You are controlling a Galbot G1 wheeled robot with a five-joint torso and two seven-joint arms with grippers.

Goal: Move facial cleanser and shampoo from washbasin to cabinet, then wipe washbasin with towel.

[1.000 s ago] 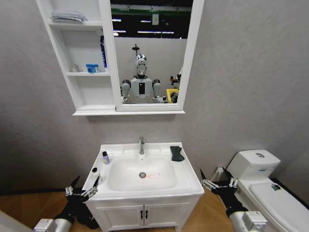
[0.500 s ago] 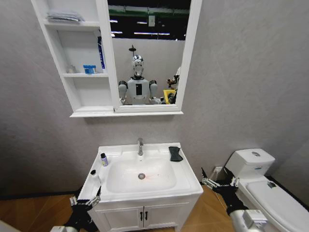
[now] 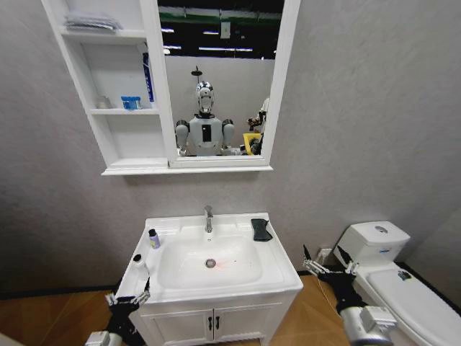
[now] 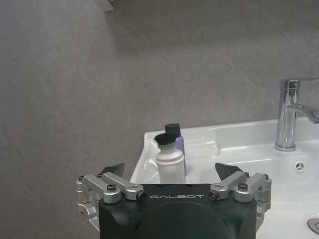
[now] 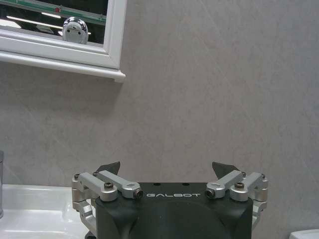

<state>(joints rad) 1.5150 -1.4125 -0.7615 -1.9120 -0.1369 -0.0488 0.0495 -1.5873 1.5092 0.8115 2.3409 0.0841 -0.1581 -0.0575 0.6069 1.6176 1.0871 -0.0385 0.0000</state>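
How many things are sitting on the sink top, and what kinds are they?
Bottles: 2, a white bottle with a black cap and a purple bottle with a black cap, both on the washbasin
Towels: 1, the black towel
Taps: 1, the chrome tap
Total: 4

You've got a white washbasin with a chrome tap, a black towel, a white bottle with a black cap, a purple bottle, a white cabinet and a grey wall.
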